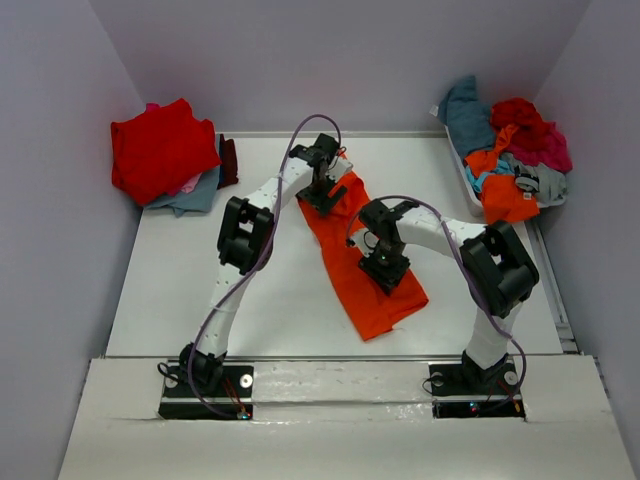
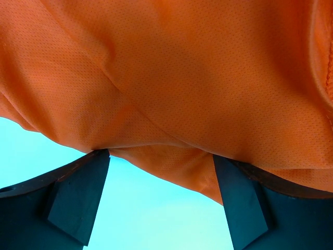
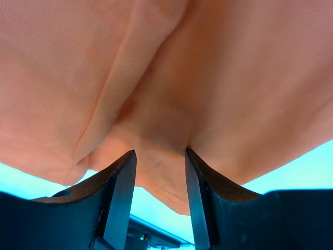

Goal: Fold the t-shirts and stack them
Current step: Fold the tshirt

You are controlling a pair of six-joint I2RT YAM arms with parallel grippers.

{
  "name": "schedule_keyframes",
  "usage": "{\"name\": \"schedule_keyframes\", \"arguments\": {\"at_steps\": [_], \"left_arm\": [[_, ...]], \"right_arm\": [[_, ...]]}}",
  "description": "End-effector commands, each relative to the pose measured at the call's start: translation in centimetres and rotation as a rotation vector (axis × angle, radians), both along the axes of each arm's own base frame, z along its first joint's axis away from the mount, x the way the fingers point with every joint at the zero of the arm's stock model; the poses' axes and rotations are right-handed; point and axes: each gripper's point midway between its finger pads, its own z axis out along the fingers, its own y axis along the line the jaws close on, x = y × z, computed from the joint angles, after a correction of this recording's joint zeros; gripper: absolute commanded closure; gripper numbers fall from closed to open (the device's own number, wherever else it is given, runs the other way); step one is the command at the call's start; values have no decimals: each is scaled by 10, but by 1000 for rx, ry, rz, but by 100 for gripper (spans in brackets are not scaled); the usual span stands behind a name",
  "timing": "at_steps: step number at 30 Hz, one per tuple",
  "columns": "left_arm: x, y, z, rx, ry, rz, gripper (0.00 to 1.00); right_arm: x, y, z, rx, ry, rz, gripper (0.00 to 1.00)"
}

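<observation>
A bright orange t-shirt (image 1: 365, 270) lies folded into a long strip slanting across the middle of the table. My left gripper (image 1: 322, 195) rests on its far end. In the left wrist view the jaws of this gripper (image 2: 161, 156) stand wide apart with the orange cloth (image 2: 182, 78) draped across the fingertips. My right gripper (image 1: 385, 268) presses on the strip's near part. In the right wrist view its jaws (image 3: 158, 151) stand a little apart with a fold of the orange cloth (image 3: 208, 78) between them.
A stack with a red t-shirt (image 1: 160, 150) on top of grey-teal cloth (image 1: 195, 195) sits at the far left corner. A white bin (image 1: 458, 160) at the far right holds a heap of teal, red, magenta, orange and grey shirts (image 1: 515, 150).
</observation>
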Motion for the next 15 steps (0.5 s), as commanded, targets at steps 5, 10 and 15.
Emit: {"name": "schedule_keyframes", "arguments": {"at_steps": [5,10,15], "left_arm": [[15,22,-7,86,-26,32,4],[19,21,-8,88,-40,37,3],[25,20,-6,89,-63,31,3]], "right_arm": [[-27,21,16,66,84,158,52],[-29,40,22,93,85,206,52],[-20,51,26,107,66,215,52]]}}
